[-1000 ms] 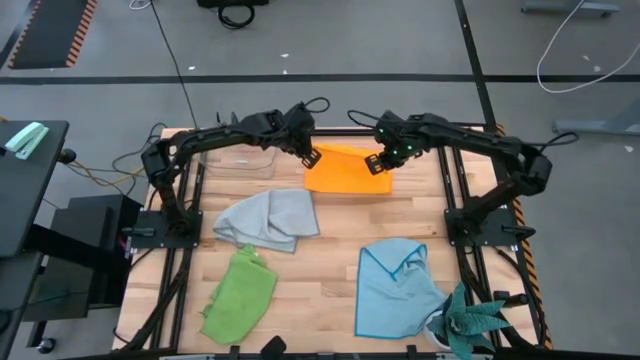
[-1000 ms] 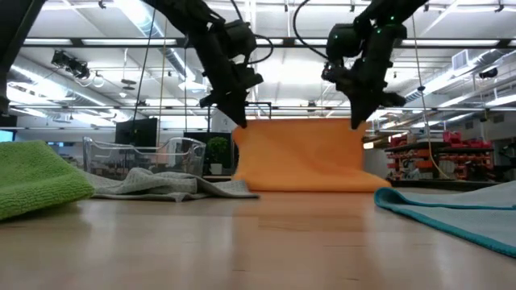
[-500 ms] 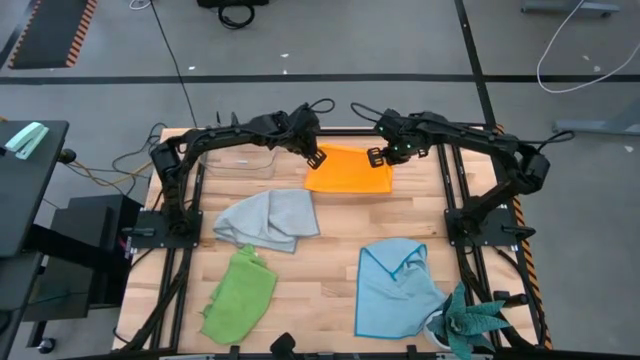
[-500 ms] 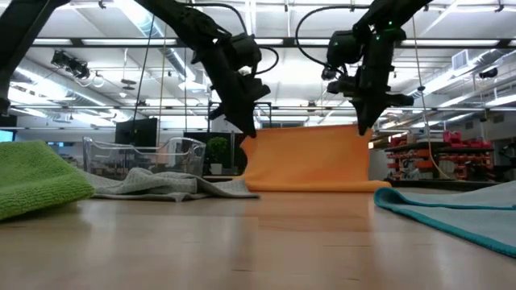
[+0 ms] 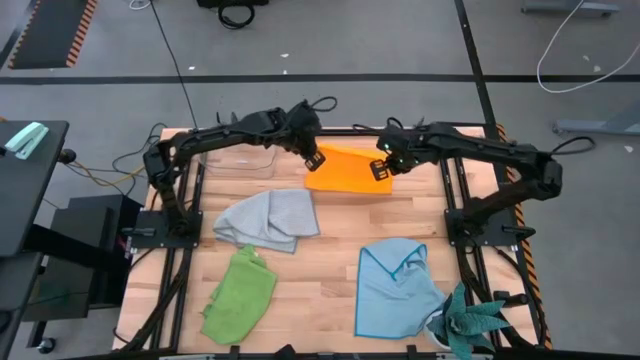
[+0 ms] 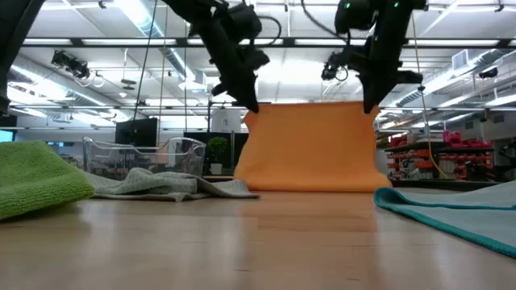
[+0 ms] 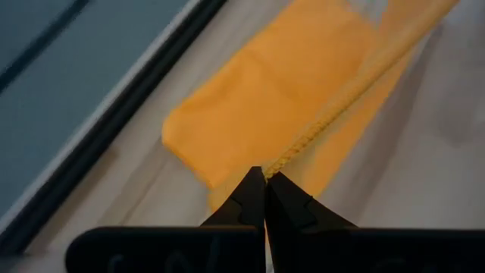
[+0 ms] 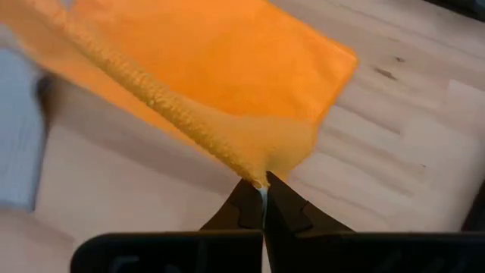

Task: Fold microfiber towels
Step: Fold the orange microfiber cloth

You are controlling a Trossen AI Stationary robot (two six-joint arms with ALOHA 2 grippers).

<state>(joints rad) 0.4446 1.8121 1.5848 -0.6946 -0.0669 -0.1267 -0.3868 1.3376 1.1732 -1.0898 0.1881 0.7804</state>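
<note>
While hanging above the bench's far edge, the left gripper (image 5: 312, 157) and right gripper (image 5: 382, 168) are each pinching a top corner of the orange-yellow towel (image 5: 345, 172), its lower part resting on the bench (image 5: 330, 250).

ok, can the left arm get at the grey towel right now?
Probably not yet. The left gripper is shut on a corner of the orange towel, lifted together with the right gripper. The grey towel lies uncovered nearby, so the path looks clear after release.

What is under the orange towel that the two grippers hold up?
Under the orange towel only bare wooden table shows; its lower part lies there. The spot it covers stays hidden.
</note>
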